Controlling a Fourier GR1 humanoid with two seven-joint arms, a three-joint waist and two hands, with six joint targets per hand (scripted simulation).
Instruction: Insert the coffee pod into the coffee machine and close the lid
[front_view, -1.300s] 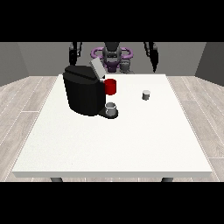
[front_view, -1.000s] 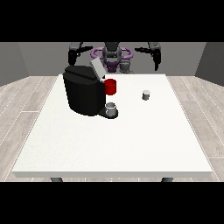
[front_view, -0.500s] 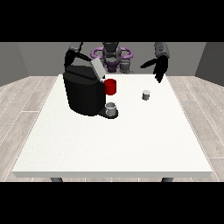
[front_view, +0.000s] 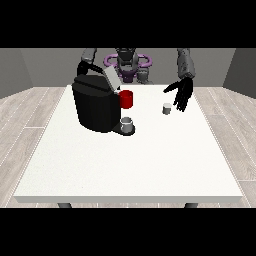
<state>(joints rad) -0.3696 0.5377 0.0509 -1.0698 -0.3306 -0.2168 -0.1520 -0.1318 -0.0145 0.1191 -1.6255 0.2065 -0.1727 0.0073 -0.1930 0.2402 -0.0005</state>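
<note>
Fingers first, taken from the view's left: those of the hand at the view's left (front_view: 86, 66) cannot be made out, since that hand sits behind the top of the tall black coffee machine (front_view: 96, 104) and only a dark shape shows there. Whether it touches the machine I cannot tell.

The machine stands on the large white table (front_view: 130, 160), toward the robot's side and left of the middle. Its grey lid (front_view: 111, 80) is tilted up and open, slanting toward the view's right. Just beside the lid's lower end is a red cylindrical part (front_view: 127, 99), and below it a small grey cup (front_view: 127, 123) rests on the machine's black base.

Further right, alone on the table, stands the small grey cylindrical coffee pod (front_view: 167, 108), upright, its long axis vertical.

Just to the pod's right hangs the hand at the view's right (front_view: 182, 94), its black fingers (front_view: 179, 103) straight, spread apart and pointing down toward the table, holding nothing. The pod lies to the view's left of those fingertips, near but apart from them.

By my judgement this hand is much the nearer to the pod, so the pick falls to it: a short shift toward the view's left and down, then closing round the pod's sides.
</note>
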